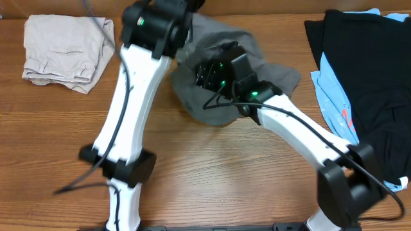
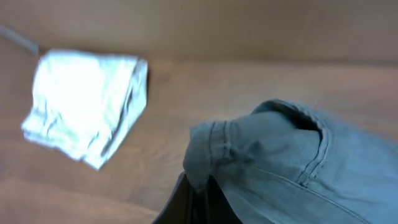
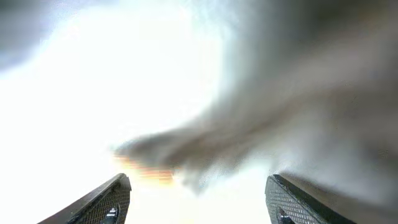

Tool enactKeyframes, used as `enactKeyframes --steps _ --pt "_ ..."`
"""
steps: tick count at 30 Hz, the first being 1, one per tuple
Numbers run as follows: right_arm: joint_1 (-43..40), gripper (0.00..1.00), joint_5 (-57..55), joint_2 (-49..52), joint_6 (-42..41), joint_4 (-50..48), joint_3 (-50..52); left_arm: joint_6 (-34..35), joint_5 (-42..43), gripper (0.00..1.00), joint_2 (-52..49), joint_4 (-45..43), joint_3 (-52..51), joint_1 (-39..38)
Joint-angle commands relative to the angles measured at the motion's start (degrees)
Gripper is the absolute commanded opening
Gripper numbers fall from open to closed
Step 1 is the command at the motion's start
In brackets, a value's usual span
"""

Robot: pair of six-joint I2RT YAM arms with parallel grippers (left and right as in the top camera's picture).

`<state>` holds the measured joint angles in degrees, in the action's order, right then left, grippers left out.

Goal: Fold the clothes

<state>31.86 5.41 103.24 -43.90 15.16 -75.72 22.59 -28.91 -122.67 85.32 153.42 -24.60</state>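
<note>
barely begun — the grey shorts (image 1: 282,74) hung bunched above the table, waistband pinched in the closed left gripper (image 2: 196,193), the right gripper (image 3: 199,186) spread wide by them holding nothing (blurry view) — the beige garment (image 1: 64,51) looked folded, the black and light-blue garments (image 1: 372,96) not.

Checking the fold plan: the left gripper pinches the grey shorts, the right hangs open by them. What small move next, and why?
Probably close the right gripper on the grey shorts: its jaws stand apart with cloth before them, and the left gripper pinches one edge. Two grips could spread the crumpled shorts.
</note>
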Motion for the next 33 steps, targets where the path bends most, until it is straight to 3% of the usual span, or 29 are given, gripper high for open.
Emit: enactKeyframes --steps 1,8,17,28,33 --pt "-0.04 0.72 4.44 3.21 0.07 0.02 -0.42 1.90 3.87 0.04 -6.14 0.26 0.31 2.80" --pt "2.47 0.71 5.84 4.39 0.94 -0.96 -0.42 1.95 4.33 0.04 -11.63 -0.87 0.31 5.75" --pt "8.39 0.70 -2.49 9.81 0.92 -5.46 -0.42 2.32 8.04 0.04 -11.82 -2.25 0.33 9.73" --pt "8.24 0.74 -11.93 12.81 0.92 4.57 -0.42 2.32 8.02 0.04 -11.82 -1.33 0.33 14.12" --pt "8.09 0.71 -13.03 16.22 0.02 4.92 -0.42 2.25 7.98 0.04 -11.82 0.50 0.33 16.28"
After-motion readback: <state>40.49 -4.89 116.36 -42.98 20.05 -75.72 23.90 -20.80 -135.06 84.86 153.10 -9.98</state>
